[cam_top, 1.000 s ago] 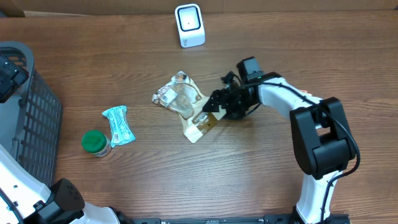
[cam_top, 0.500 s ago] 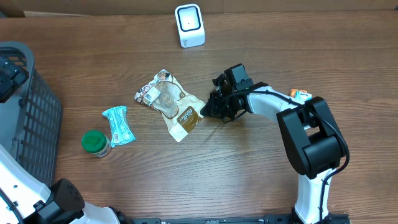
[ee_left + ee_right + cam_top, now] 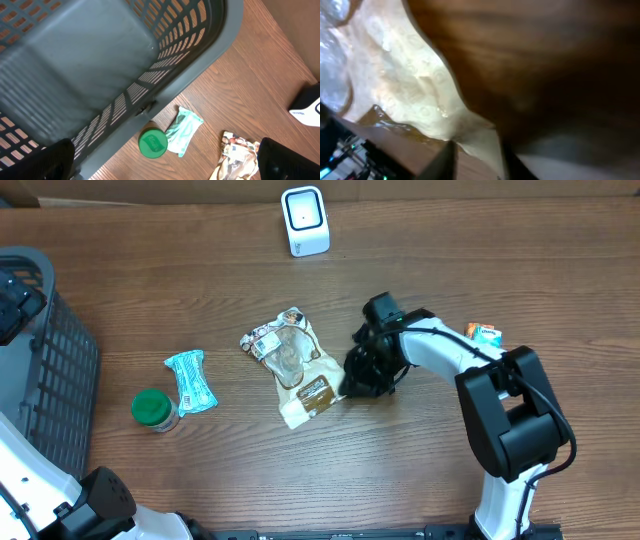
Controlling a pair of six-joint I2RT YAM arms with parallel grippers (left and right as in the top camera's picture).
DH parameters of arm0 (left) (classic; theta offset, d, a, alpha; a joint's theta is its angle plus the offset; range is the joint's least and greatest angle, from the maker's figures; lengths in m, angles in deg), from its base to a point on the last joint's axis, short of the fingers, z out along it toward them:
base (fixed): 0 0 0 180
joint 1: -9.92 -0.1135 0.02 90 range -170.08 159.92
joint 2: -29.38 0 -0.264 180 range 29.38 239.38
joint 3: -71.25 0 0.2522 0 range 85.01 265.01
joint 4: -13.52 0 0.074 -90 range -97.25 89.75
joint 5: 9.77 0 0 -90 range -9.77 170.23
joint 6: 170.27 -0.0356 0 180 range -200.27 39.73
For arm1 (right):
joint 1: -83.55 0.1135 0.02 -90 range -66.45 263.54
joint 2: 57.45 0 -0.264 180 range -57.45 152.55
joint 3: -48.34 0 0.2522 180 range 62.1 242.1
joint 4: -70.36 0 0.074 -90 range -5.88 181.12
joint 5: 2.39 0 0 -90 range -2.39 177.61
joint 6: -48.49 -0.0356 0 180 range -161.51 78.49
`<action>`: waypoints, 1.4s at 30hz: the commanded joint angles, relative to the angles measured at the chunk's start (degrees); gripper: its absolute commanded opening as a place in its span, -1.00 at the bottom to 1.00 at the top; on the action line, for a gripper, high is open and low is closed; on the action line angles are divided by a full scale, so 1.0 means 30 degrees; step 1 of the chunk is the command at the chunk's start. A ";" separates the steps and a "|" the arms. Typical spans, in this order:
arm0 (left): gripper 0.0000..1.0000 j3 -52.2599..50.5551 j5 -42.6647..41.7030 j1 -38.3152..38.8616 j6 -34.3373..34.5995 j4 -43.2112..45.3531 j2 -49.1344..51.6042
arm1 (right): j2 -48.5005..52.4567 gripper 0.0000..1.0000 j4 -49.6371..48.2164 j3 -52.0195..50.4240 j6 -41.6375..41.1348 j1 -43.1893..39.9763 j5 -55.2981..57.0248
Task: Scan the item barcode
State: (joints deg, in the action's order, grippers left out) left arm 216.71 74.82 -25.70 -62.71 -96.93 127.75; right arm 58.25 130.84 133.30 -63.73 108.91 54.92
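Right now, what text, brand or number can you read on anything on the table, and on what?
No text can be quoted; none is legible.
snack bag: print on its brown label, too small and blurred to read.
orange packet: pale lettering, too small to read.
teal packet: markings too small to read.
scanner and green lid: no text visible.

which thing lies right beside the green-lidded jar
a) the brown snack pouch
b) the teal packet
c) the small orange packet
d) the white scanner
b: in the overhead view the teal packet lies right beside the green-lidded jar, on the side away from the basket; nothing else lies close to the jar.
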 commanded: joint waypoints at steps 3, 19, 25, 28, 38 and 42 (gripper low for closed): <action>1.00 0.0022 -0.0124 0.0131 -0.0284 -0.0036 -0.0044 | -0.0495 0.25 0.0787 0.0350 0.2718 0.0036 0.0729; 0.99 0.0022 -0.0124 0.0131 -0.0284 -0.0036 -0.0044 | 0.0452 0.71 -0.0022 0.2215 0.6368 -0.2616 -0.0721; 0.99 0.0022 -0.0124 0.0131 -0.0284 -0.0036 -0.0044 | 0.2033 0.63 -0.0525 0.2164 0.6346 -0.1428 -0.1872; 0.99 0.0022 -0.0124 0.0131 -0.0284 -0.0036 -0.0044 | 0.2448 0.62 -0.0860 0.2127 0.6033 -0.0692 -0.1829; 1.00 0.0022 -0.0124 0.0131 -0.0284 -0.0036 -0.0044 | 0.3140 0.33 -0.3009 0.2004 0.1158 0.1173 0.1807; 0.99 0.0022 -0.0124 0.0131 -0.0284 -0.0036 -0.0044 | 0.3249 0.03 -0.3570 0.2004 0.0299 0.1610 0.2506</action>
State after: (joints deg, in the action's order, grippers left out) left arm 216.71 74.82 -25.70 -62.71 -96.95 127.75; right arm 63.54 120.57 140.53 -58.53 112.47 53.00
